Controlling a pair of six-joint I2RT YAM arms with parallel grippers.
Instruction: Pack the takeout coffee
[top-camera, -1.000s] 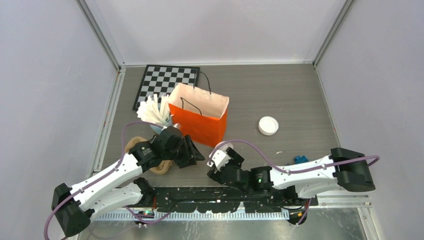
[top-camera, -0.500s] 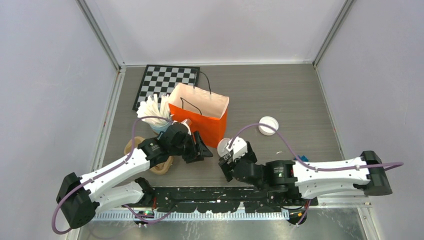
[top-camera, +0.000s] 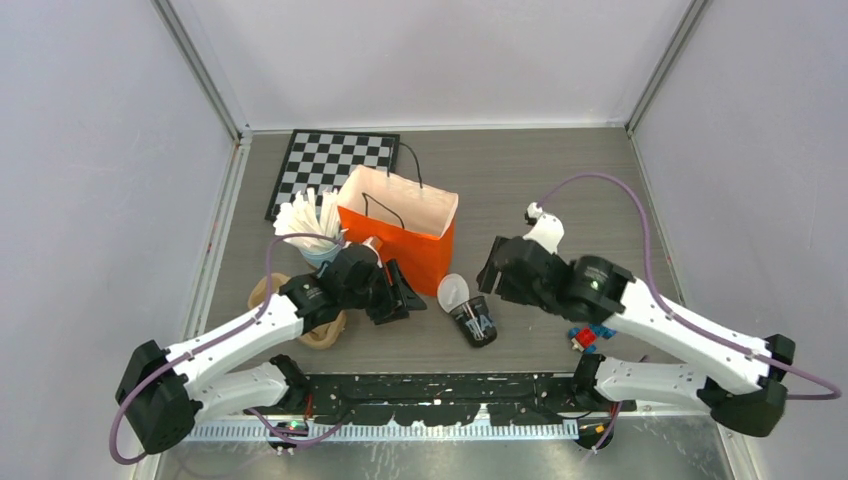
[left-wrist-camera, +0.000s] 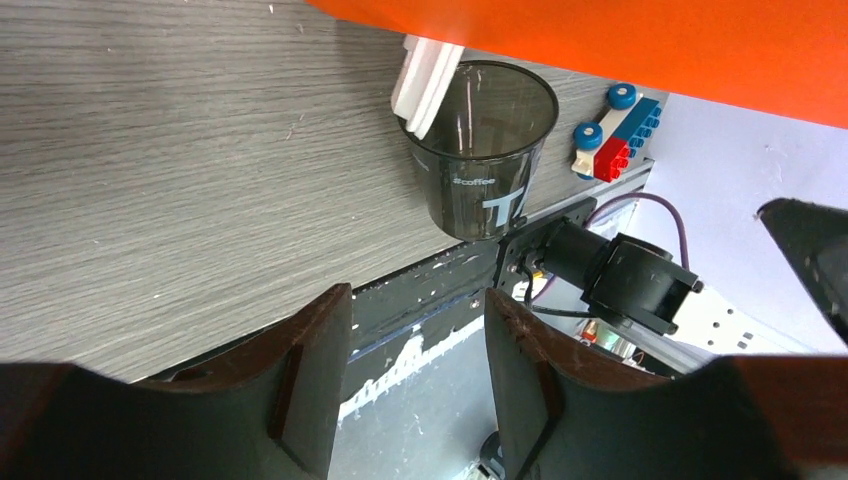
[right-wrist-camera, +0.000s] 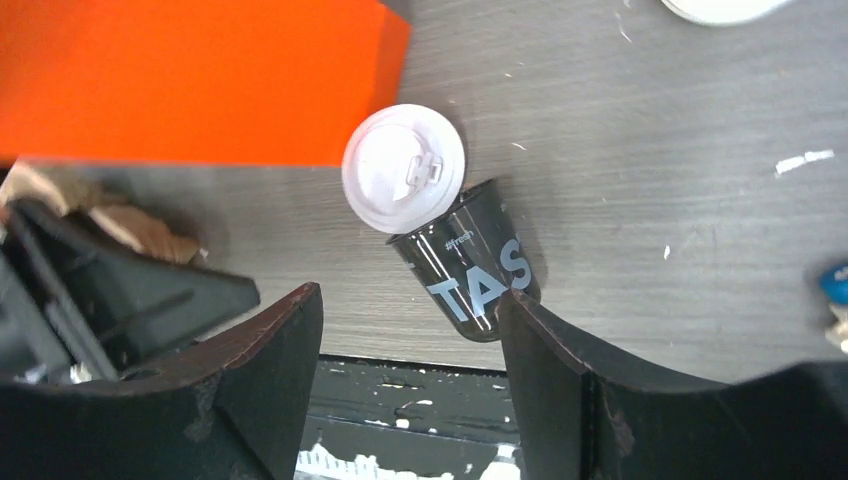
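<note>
A dark see-through plastic cup (top-camera: 479, 323) with pale print lies on its side on the table in front of the orange bag (top-camera: 400, 240). Its white lid (top-camera: 453, 292) is off the mouth and leans against the rim. The left wrist view shows the cup (left-wrist-camera: 485, 165) with its mouth open and the lid (left-wrist-camera: 425, 85) beside it. The right wrist view shows cup (right-wrist-camera: 472, 265) and lid (right-wrist-camera: 403, 168). My left gripper (top-camera: 405, 296) is open and empty just left of the cup. My right gripper (top-camera: 492, 272) is open and empty, above and right of it.
A light-blue cup of white sticks (top-camera: 312, 228) stands left of the bag, a chessboard (top-camera: 335, 163) behind it. Wooden rings (top-camera: 322, 333) lie under my left arm. A toy block car (top-camera: 590, 336) lies by the right arm. A second white lid (right-wrist-camera: 720, 8) lies beyond.
My right gripper let go of the capped cup and pulled up and back to the right. The cup now lies tipped on the table with its lid off. My left gripper barely moved.
</note>
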